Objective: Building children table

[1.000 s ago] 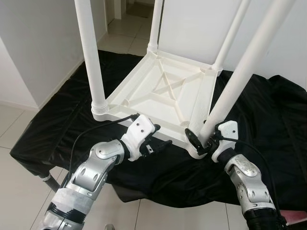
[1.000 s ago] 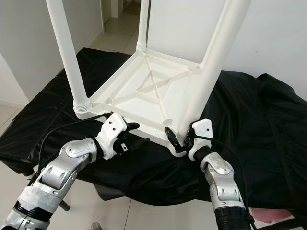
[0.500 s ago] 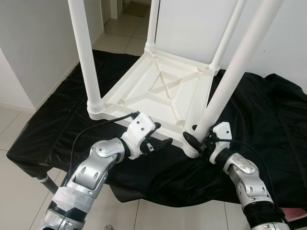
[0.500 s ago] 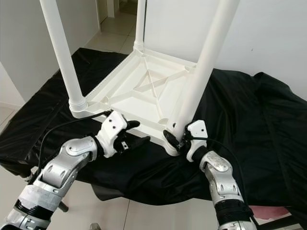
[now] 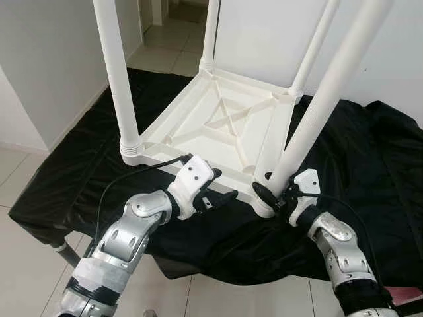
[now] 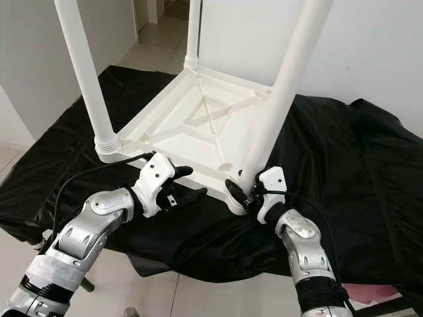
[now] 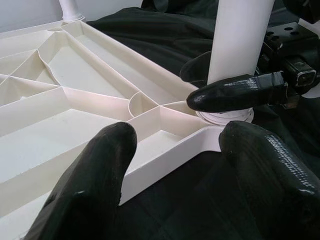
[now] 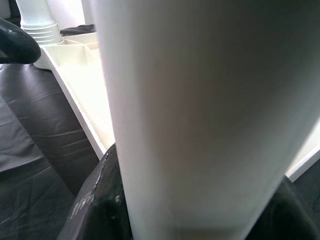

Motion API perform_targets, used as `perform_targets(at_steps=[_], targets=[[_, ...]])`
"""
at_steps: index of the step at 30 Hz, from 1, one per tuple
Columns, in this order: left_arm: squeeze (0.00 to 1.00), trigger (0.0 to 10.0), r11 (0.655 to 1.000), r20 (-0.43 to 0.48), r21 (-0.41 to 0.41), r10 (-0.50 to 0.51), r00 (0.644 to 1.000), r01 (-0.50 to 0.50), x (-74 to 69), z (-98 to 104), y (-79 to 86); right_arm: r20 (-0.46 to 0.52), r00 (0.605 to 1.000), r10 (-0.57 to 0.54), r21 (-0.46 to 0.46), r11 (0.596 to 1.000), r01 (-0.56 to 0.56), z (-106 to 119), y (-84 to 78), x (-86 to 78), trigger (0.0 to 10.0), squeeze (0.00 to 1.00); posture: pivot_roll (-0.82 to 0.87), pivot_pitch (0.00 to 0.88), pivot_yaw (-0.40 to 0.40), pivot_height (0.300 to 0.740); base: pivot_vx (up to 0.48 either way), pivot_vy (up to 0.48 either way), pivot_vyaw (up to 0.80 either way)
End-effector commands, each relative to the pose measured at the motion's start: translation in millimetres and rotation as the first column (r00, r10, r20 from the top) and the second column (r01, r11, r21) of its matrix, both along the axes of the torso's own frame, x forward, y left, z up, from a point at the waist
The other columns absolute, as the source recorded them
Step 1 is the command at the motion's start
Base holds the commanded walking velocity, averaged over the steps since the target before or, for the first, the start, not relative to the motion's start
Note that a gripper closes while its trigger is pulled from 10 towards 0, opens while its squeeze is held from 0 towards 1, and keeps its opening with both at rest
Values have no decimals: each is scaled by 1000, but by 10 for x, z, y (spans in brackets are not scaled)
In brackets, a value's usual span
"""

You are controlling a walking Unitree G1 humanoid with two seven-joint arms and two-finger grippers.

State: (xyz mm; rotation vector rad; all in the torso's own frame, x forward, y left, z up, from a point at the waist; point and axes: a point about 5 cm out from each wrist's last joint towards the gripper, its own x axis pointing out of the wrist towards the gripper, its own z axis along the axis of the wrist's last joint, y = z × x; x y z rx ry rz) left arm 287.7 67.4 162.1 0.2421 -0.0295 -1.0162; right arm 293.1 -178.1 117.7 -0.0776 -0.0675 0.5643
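The right gripper (image 5: pixel 272 197) is clamped around the base of the near leg (image 5: pixel 324 105), just above the threaded collar where that leg enters the tabletop (image 5: pixel 218 129). The grip sits low, probably so the leg can be turned or steadied in its corner socket without levering the whole frame; in the right wrist view the leg (image 8: pixel 200 115) stands between the dark fingers (image 8: pixel 95 200).

The left gripper (image 5: pixel 221 196) rests at the tabletop's front edge, beside that same corner, fingers (image 7: pixel 85 190) spread wide on either side of the rim and holding nothing. It looks placed to brace the top against twisting while the other arm works.

The tabletop lies upside down, ribbed underside showing, on a black cloth (image 5: pixel 73 172) that covers a low stand. Four legs rise from its corners: the near leg at the front right corner, a second (image 5: pixel 119 79) at the front left corner, and two more (image 5: pixel 210 33) at the back corners.

Judging by this, the build is near its end, with the last leg being seated or tightened.
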Motion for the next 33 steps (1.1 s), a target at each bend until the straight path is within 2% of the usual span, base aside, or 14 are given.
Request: perform_targets(at_steps=[1, 10, 12, 14, 17, 18, 22, 24, 28, 33], targets=[[0, 10000, 1000, -19, 9, -25, 1000, 25, -7, -20, -19, -2, 1000, -26, 0, 1000, 26, -20, 11, -32, 10000, 0, -44, 49, -62, 740, 0, 0, 0], [0, 10000, 1000, -21, 11, -25, 999, 25, -9, -29, -22, 15, 984, -178, 22, 984, 178, -5, 12, -95, 10000, 0, -42, 48, -67, 740, 0, 0, 0], [0, 10000, 1000, -18, 12, -24, 1000, 24, -7, -27, -20, 3, 966, -258, 43, 965, 257, -20, 51, -156, 10000, 0, -42, 48, -67, 740, 0, 0, 0], [0, 10000, 1000, -18, 11, -23, 1000, 23, -4, -26, -17, -2, 960, -280, 44, 959, 280, -27, 62, -168, 10000, 0, -43, 48, -69, 740, 0, 0, 0], [0, 10000, 1000, -18, 10, -24, 1000, 24, -6, -25, -25, -21, 917, -399, 63, 915, 399, -51, 111, -243, 10000, 0, -43, 48, -69, 740, 0, 0, 0], [0, 10000, 1000, -18, 10, -24, 1000, 24, -6, -25, -25, -21, 917, -399, 63, 915, 399, -51, 111, -243, 10000, 0, -43, 48, -69, 740, 0, 0, 0], [0, 10000, 999, -21, 12, -32, 999, 32, -16, -32, -36, -37, 844, -535, 99, 839, 536, -47, 219, -328, 10000, 0, -45, 51, -65, 740, 0, 0, 0], [0, 10000, 999, -22, 12, -33, 999, 33, -16, -34, -34, -47, 836, -546, 114, 829, 548, -44, 250, -335, 10000, 0, -45, 51, -65, 740, 0, 0, 0], [0, 10000, 999, -22, 13, -38, 999, 38, -12, -28, -35, -33, 845, -533, 114, 838, 533, -12, 353, -350, 10000, 0, -48, 49, -56, 740, 0, 0, 0], [0, 10000, 999, -23, 17, -46, 999, 46, -10, -31, -44, -27, 849, -527, 120, 842, 527, 20, 377, -356, 10000, 0, -44, 45, -57, 740, 0, 0, 0]])
